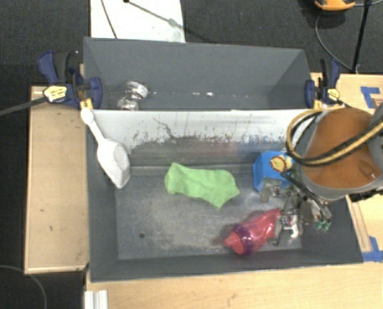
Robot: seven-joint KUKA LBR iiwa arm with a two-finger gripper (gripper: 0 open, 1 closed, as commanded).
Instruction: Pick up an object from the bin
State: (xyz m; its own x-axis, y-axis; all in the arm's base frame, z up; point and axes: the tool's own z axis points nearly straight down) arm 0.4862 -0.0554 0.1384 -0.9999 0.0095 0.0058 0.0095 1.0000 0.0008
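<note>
My gripper (288, 225) is low in the bin's front right corner, its fingers right at the right end of a pink and magenta bottle-shaped toy (252, 233) that lies on its side on the floor. I cannot make out whether the toy's end is between the fingers. A blue block (266, 167) sits just behind the gripper, partly hidden by the arm's orange cover. A crumpled green cloth (201, 184) lies in the middle of the bin, left of the gripper.
A white plastic scoop (107, 153) leans against the bin's left wall. A clear shiny thing (132, 95) rests at the back left. The arm with its orange cover and cables hangs over the right side.
</note>
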